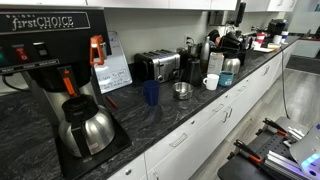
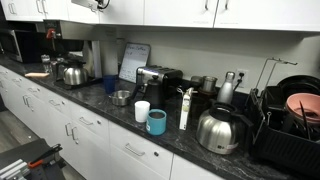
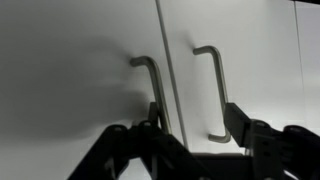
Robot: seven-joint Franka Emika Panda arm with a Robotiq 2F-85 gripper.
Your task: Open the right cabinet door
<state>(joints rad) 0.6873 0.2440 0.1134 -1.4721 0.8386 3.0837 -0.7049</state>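
The gripper [image 3: 194, 118] is spread around the handle [image 3: 212, 95] at the left edge of the right door [image 3: 262, 60]; pinch it squarely, then pull gently.

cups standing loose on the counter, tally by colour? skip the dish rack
white cup: 1
teal cup: 1
blue cup: 1
Total: 3
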